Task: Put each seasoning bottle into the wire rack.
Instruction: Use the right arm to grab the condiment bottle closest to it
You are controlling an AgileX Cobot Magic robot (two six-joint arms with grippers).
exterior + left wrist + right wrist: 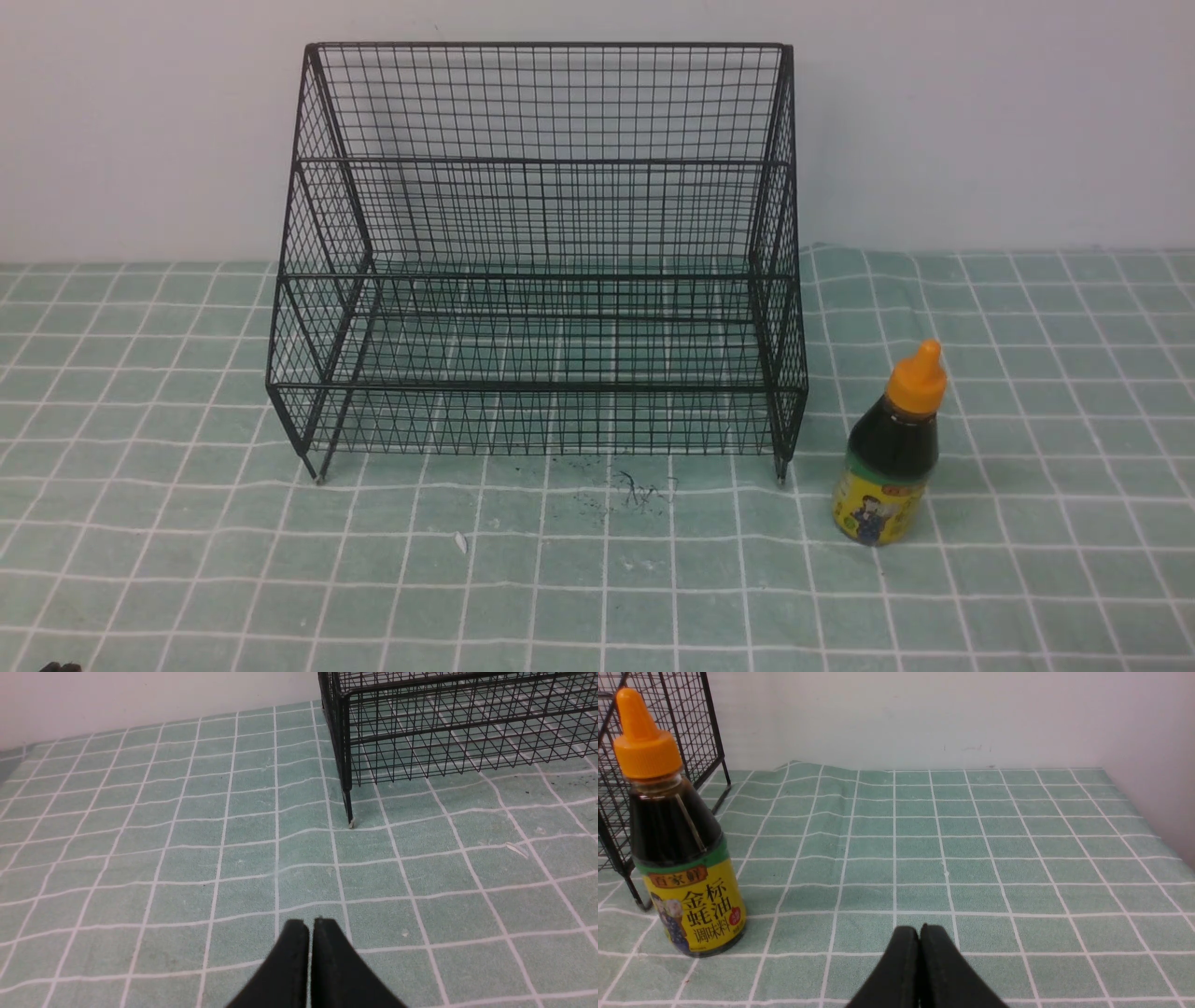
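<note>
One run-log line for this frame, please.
seasoning bottle: upright on tablecloth, right of wire rack | wire rack: empty | left gripper: shut | right gripper: shut

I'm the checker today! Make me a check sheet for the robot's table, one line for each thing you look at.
Surface: green checked tablecloth, a little wrinkled.
Job's things: seasoning bottle stands upright on the cloth, outside the wire rack, by its front right foot; no bottle on either tier.
Clutter: dark specks and a small white scrap on the cloth in front of the rack.
Grippers: left gripper and right gripper are both shut and hold nothing.
Cables: nothing seen.
Surroundings: plain pale wall behind the rack.
</note>
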